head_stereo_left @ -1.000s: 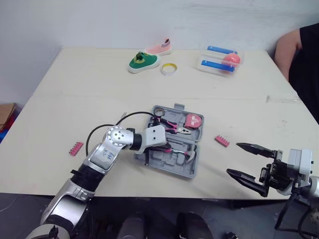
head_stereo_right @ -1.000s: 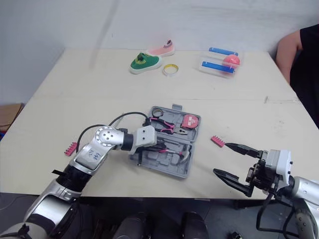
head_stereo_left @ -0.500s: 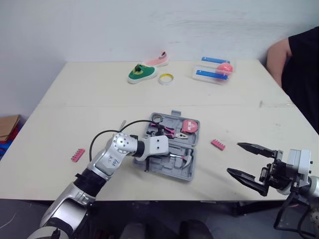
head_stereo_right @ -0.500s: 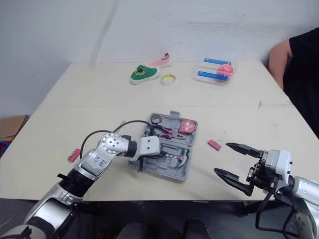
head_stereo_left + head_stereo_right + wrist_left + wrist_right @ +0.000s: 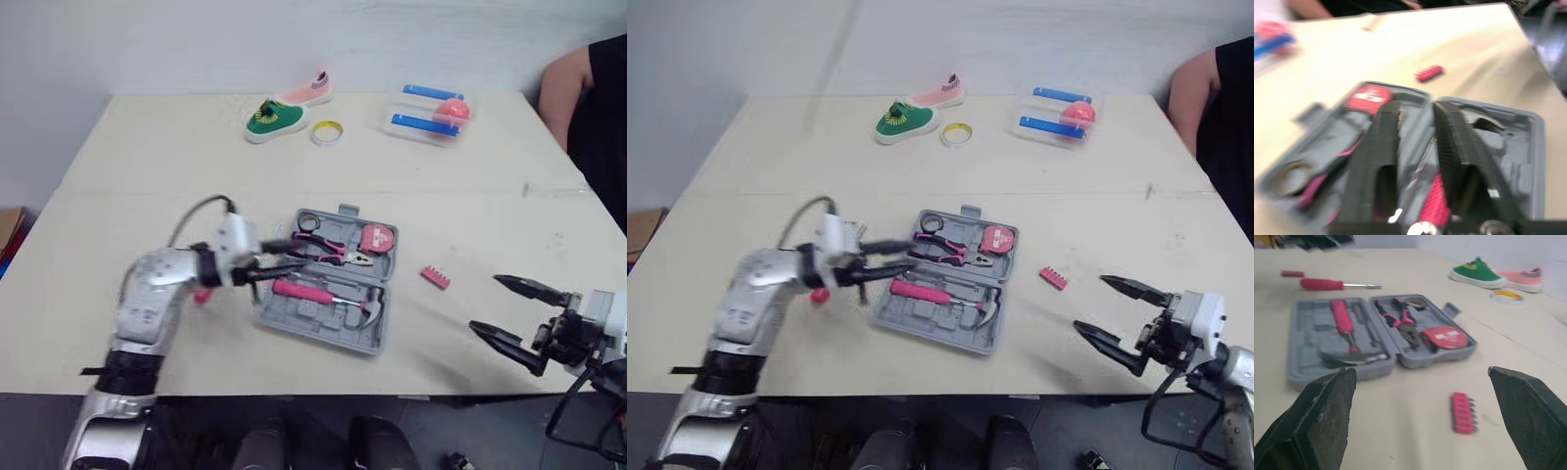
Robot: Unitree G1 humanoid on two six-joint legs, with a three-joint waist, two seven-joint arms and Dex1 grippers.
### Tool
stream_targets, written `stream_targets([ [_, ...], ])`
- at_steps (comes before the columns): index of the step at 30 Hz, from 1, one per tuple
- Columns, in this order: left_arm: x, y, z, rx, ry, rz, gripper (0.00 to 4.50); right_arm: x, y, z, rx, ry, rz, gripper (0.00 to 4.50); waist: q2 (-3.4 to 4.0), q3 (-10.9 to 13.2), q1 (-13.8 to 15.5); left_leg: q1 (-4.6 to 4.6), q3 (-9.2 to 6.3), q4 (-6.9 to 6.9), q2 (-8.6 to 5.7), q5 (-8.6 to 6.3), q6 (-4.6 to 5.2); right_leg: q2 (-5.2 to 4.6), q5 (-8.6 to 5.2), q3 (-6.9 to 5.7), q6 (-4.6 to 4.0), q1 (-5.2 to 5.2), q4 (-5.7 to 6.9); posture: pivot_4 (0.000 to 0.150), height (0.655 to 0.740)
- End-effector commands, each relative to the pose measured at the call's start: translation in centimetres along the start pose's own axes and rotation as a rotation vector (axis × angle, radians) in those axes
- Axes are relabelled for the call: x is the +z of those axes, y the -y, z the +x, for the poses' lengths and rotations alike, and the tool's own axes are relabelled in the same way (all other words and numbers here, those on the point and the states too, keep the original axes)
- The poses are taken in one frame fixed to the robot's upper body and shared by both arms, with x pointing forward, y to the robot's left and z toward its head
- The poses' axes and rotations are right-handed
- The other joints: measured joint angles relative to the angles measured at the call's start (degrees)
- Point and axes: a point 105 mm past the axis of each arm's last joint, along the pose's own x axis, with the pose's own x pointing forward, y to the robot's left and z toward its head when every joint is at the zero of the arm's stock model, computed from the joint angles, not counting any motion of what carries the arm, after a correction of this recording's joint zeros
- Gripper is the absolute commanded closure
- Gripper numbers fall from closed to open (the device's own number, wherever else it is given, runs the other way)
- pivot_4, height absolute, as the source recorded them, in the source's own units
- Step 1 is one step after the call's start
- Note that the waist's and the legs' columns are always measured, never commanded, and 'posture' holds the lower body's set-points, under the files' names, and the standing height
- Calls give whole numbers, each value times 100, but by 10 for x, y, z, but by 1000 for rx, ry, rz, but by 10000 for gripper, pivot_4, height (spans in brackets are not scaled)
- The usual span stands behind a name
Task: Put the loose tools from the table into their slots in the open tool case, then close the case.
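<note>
At the left of centre in the head view, the left pincer (image 5: 279, 266) is hovering over the left edge of the open tool case (image 5: 315, 319). Its fingers are sitting partly apart, with nothing gripped that I can make out. A red-handled screwdriver (image 5: 1327, 284) is lying loose on the worktop (image 5: 470, 196) just beyond that left edge, apart from the case, and a small red bit strip (image 5: 1292, 273) is lying near it.

In the middle of the frame the case is lying flat with both halves up. A pink-handled hammer (image 5: 318, 294) is sitting in the lower half. Pliers (image 5: 338, 253) and a red tape measure (image 5: 379, 238) are filling the upper half.

To the right of the case a second pink bit strip (image 5: 435, 277) is waiting on bare worktop, well clear of everything. It is probably going to be light and rigid but thin, so pinching it across its long sides looks safest. The screwdriver is looking stiff and light too. Its round handle could be rolling or slipping, so taking it mid-handle seems wise.

At the lower right, the right pincer (image 5: 486, 304) is hanging at the worktop's near edge, spread wide and empty.
</note>
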Motion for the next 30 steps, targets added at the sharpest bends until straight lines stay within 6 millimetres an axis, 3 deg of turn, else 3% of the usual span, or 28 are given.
stream_targets([
  [1, -1, -24, -65, 255, -61, -15, 15669, 8, 22, -19, -81, -11, -100, 0, -5, 19, -21, 2, 2, 2, -2, -1, 4, -3, 0, 0, 1, 0, -9, 1500, 7400],
  [5, -13, -40, -147, 547, -175, -33, 921, 0, 37, -37, -130, -66, -137, 0, -38, 47, -12, 4, -1, 2, -3, -6, 12, -11, 7, 11, 11, 0, -3, 1500, 7400],
  [8, -18, -36, -223, 786, -266, -65, 921, -6, 53, -54, -188, -107, -161, 0, -41, 55, -5, 3, -4, 2, 0, -15, 20, -17, 13, 14, 8, -6, -3, 1500, 7400],
  [11, -20, -24, -257, 869, -340, -61, 921, -12, 66, -65, -245, -128, -182, 0, -32, 65, -104, 1, -2, -1, 6, -27, 0, -17, 6, 12, -4, -10, -16, 1500, 7400],
  [15, -26, 10, -338, 1149, -466, -106, 921, -29, 80, -90, -346, -203, -193, 0, -24, 72, -145, -1, 4, -2, 5, -50, -10, -22, 6, 15, -3, -12, -34, 1500, 7400],
  [18, -25, 31, -371, 1274, -531, -106, 921, -39, 81, -105, -393, -239, -174, 0, -25, 73, -141, -1, 6, -26, 7, -53, -11, -21, 2, 9, -7, -15, -52, 1500, 7400],
  [20, -17, 40, -385, 1335, -531, -101, 921, -46, 80, -111, -411, -261, -162, 0, -25, 74, -130, -1, 6, -30, 6, -59, -23, -21, 3, 8, -7, -15, -57, 1500, 7400],
  [24, -11, 42, -381, 1332, -498, -108, 921, -52, 77, -109, -385, -269, -144, 0, -17, 76, -128, 1, 6, -31, 5, -64, -25, -28, 3, 12, -7, -15, -57, 1500, 7400],
  [30, -10, 19, -332, 1208, -410, -111, 921, -49, 70, -64, -241, -120, -107, 0, -13, 79, -152, 8, 4, -31, 8, -64, -14, -29, 6, 13, -9, -16, -34, 1500, 7400],
])
